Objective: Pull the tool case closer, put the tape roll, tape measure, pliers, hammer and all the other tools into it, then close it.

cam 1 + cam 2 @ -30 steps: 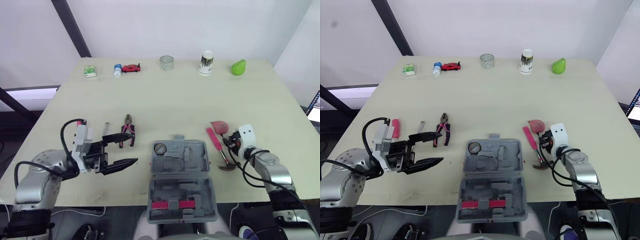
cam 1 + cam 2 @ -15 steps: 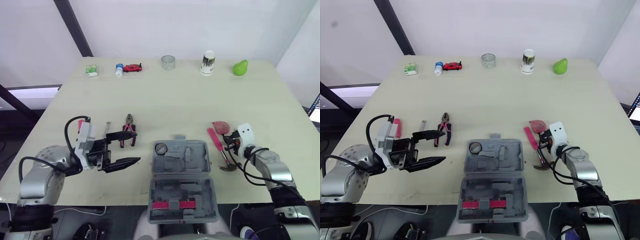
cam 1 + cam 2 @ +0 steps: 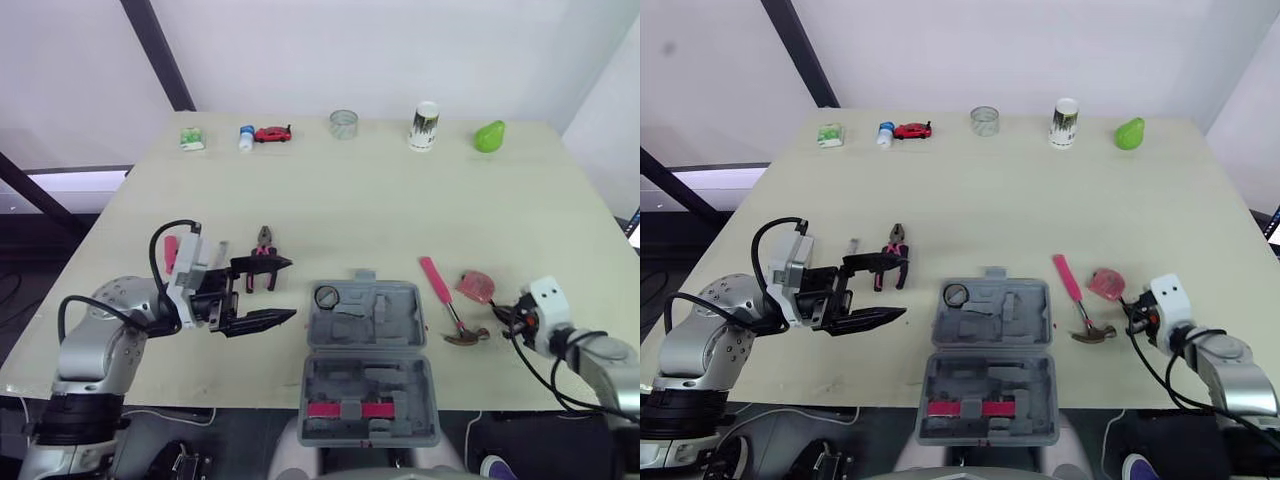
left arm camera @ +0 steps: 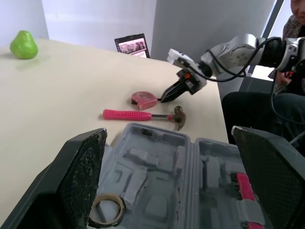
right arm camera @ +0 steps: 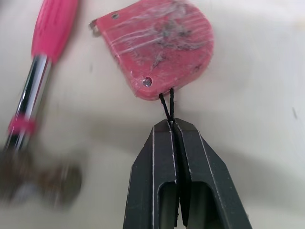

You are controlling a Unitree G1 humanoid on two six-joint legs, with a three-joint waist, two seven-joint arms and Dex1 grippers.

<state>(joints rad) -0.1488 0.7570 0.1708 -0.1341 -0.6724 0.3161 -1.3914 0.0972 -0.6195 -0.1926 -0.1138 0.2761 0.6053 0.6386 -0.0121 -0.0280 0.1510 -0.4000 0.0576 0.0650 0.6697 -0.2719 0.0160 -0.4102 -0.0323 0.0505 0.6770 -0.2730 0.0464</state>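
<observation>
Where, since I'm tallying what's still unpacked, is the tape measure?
In the eye views the tape measure lies on the table on the robot's right, just right of the hammer, outside the tool case; the right end effector pinches its black cord.

tape measure [image 3: 476,287] — dragged rightward, right end effector [image 5: 172,125] too

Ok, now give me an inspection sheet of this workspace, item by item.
Surface: pale table, no spills seen.
Job's things: tool case open, tape roll inside; hammer, tape measure, pliers outside.
Clutter: toy car, cup, pear along far edge.
Grippers: left gripper jaws open, empty; right gripper jaws shut on tape measure's cord.
Cables: black cables loop at both wrists.
Surroundings: white wall; person beside table.
</observation>
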